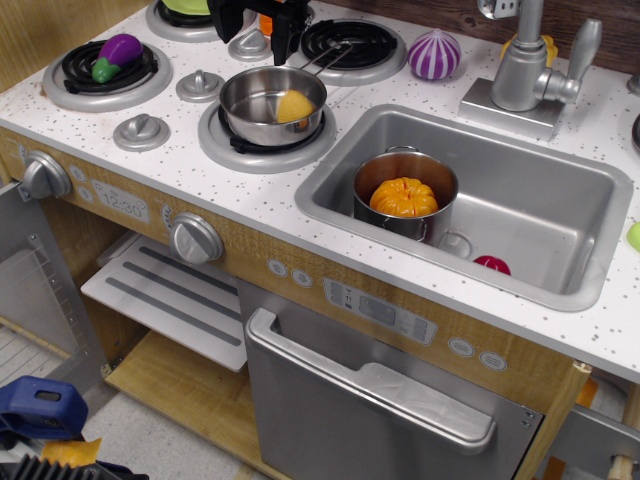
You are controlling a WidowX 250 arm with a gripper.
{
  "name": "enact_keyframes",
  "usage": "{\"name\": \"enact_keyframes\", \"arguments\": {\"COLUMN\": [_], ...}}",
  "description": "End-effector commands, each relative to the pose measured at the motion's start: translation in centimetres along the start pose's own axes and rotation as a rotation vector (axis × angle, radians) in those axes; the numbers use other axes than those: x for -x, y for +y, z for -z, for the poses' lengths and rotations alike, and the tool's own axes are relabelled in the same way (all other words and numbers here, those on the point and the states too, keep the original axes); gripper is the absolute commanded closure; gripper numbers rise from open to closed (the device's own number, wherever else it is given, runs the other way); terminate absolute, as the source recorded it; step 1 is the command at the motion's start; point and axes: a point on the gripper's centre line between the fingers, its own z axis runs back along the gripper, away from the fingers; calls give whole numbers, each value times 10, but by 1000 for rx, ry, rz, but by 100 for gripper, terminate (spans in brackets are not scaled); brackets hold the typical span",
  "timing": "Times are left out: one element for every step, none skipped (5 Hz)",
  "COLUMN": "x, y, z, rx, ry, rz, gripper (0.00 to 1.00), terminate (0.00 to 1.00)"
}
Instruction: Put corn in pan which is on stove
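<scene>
The yellow corn point(293, 105) lies inside the shiny steel pan point(243, 96), against its right wall. The pan sits on the front right burner of the white speckled stove point(225, 152), its wire handle pointing back right. My black gripper point(254, 20) is at the top edge of the view, above and behind the pan. It is open and empty, with its fingers point(221, 14) spread apart and clear of the corn.
A purple eggplant point(118, 52) lies on the left burner. A purple onion point(435, 53) sits by the faucet point(525, 68). The sink point(560, 215) holds a steel pot point(385, 212) with an orange pumpkin point(403, 196), and a red toy point(491, 264). Grey knobs point(141, 130) stand between the burners.
</scene>
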Motion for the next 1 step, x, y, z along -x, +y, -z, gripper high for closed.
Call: {"name": "enact_keyframes", "arguments": {"x": [-9], "y": [9], "z": [-22], "rx": [-22], "ry": [-60], "rz": [-13], "gripper": [0], "terminate": [100]}}
